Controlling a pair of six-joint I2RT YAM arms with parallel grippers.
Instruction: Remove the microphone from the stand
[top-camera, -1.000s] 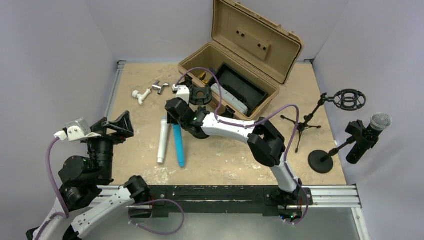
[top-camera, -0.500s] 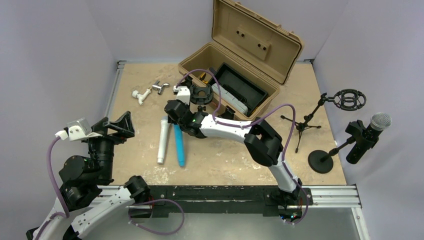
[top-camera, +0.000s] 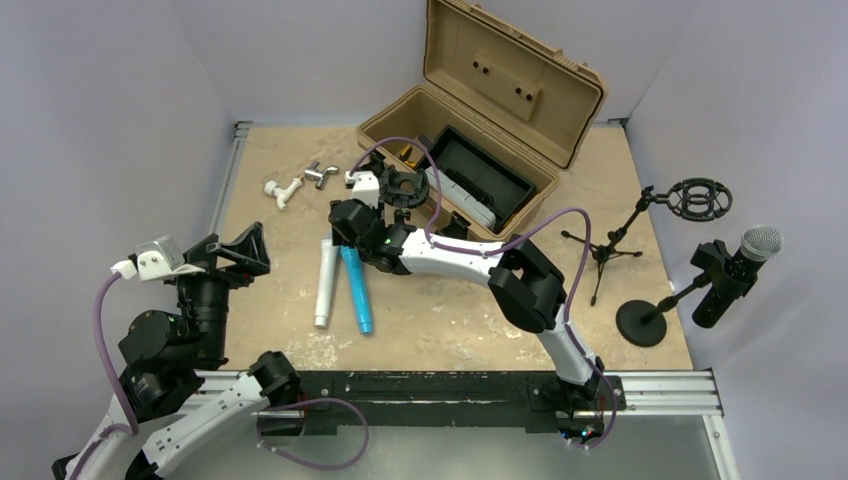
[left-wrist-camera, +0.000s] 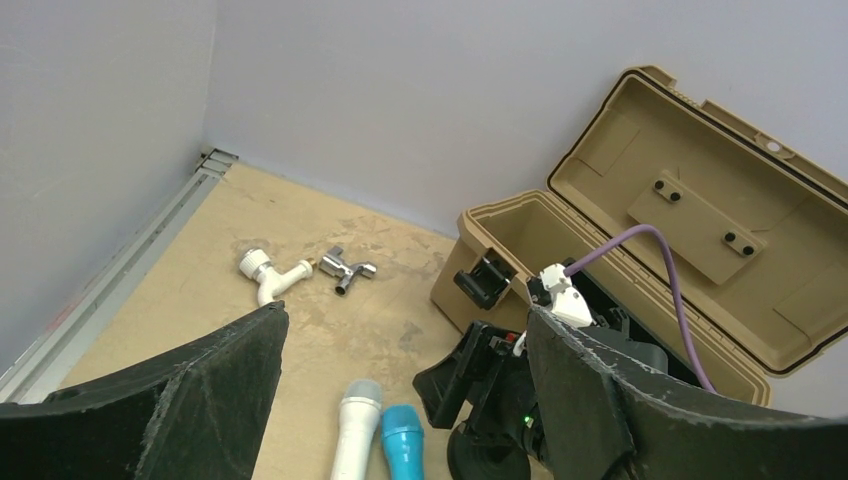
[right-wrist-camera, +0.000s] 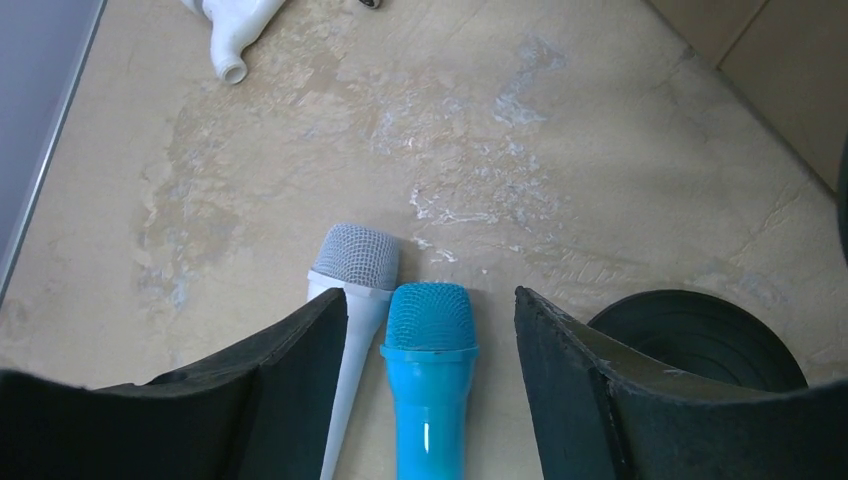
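Note:
A blue microphone (top-camera: 355, 290) (right-wrist-camera: 432, 380) lies flat on the table, right beside a white microphone (top-camera: 325, 280) (right-wrist-camera: 350, 300). My right gripper (top-camera: 342, 232) (right-wrist-camera: 428, 295) hangs low over the blue one's head, open, with a gap on each side of the microphone. A black stand clip (top-camera: 402, 187) rises just behind that wrist, and the stand's round base (right-wrist-camera: 700, 338) shows at the right finger. My left gripper (top-camera: 240, 250) (left-wrist-camera: 405, 312) is raised at the left, open and empty. Far right, a black microphone (top-camera: 735, 270) sits in another stand (top-camera: 642, 323).
An open tan toolbox (top-camera: 480, 130) stands at the back centre. A white pipe fitting (top-camera: 283, 188) and a chrome valve (top-camera: 320, 173) lie at the back left. A tripod stand with an empty round shock mount (top-camera: 698, 198) stands at the right.
My right gripper's jaws have spread apart and let go of the blue microphone, which now lies tilted slightly toward the white one. The left arm has not moved.

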